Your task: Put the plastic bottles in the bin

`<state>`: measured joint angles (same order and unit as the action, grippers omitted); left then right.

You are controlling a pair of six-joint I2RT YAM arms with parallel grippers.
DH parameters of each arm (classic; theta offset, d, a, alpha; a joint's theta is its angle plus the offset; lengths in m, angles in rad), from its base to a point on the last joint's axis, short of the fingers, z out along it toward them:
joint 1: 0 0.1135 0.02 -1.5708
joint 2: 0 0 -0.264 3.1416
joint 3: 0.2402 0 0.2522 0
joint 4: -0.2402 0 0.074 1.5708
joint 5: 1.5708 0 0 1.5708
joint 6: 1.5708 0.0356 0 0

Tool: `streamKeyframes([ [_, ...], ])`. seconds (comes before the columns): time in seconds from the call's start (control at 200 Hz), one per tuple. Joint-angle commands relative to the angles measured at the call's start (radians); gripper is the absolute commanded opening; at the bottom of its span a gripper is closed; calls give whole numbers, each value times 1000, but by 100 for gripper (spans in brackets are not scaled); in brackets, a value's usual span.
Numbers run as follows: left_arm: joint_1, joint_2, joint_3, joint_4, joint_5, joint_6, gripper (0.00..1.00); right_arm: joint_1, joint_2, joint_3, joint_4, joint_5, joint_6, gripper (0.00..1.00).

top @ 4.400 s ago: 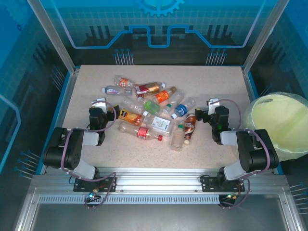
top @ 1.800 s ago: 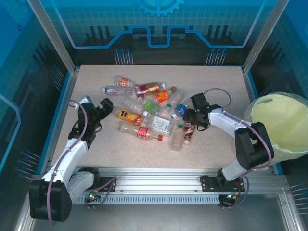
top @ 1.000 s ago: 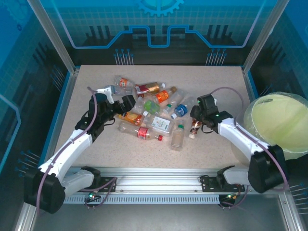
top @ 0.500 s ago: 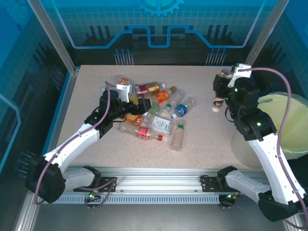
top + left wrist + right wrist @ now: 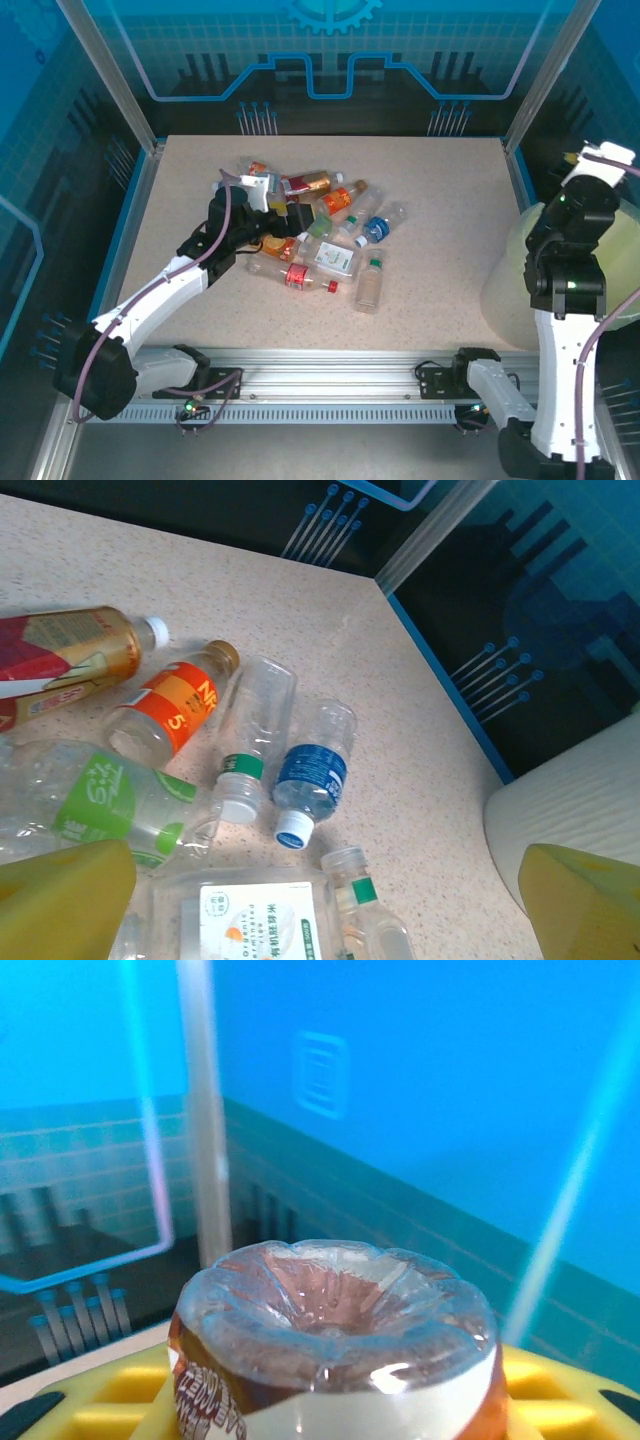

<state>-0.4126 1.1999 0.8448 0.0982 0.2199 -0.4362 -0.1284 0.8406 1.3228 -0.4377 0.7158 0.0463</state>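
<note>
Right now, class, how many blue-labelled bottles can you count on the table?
1: the blue-labelled bottle lies on its side, just right of a clear green-banded bottle. Others may be hidden underneath.

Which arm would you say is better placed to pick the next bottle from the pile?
Left. The left pincer hangs open well above the plastic bottles; the right pincer is up by the bin, shut on a brown bottle.

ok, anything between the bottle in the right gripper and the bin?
Nothing visible does. The right gripper is shut on the brown-labelled bottle, raised at the bin. The arm itself hides most of the bin's opening from above, so its inside can't be checked.
</note>
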Motion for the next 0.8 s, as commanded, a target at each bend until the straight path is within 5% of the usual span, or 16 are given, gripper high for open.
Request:
streamKeyframes([
  [0.0,-2,0,31,-23,-108,17,99,-110,-40,-79,-37,-36,113,47],
  [0.405,-2,-9,28,-90,-228,21,99,-458,-73,-374,-47,-413,412,47],
  [0.795,-2,-3,27,-112,-294,24,99,-471,28,-462,113,-701,429,47],
])
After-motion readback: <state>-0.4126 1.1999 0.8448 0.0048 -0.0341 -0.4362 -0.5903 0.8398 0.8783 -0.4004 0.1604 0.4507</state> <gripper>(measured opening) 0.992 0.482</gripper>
